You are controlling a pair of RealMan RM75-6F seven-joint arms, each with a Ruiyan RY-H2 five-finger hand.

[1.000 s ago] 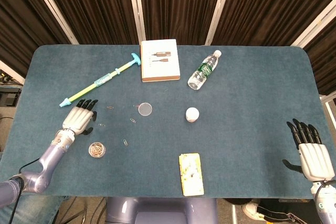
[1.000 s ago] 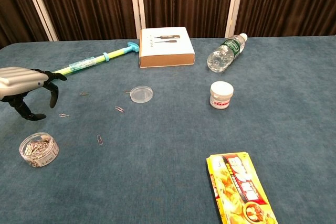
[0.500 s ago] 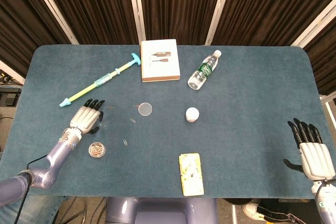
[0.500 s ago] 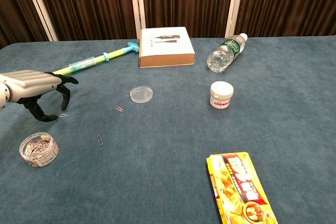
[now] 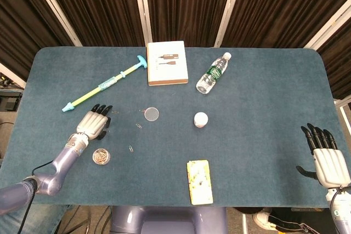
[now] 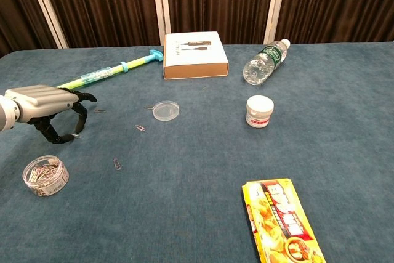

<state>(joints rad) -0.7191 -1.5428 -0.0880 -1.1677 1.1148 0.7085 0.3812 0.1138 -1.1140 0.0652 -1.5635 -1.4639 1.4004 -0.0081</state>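
The left hand [image 6: 46, 108] hovers low near the bench's [image 5: 263, 97] left edge, fingers [image 6: 79, 110] curled downward and spread, holding nothing. Right under them lies a loose paper clip [image 6: 75, 135], just beyond the round tub of clips [image 6: 44, 175] by the front-left corner. This looks like the reach for a pick-up; next comes a careful pinch on thin wire lying flat on cloth. The right hand [image 5: 328, 157] rests open at the front-right corner, well apart.
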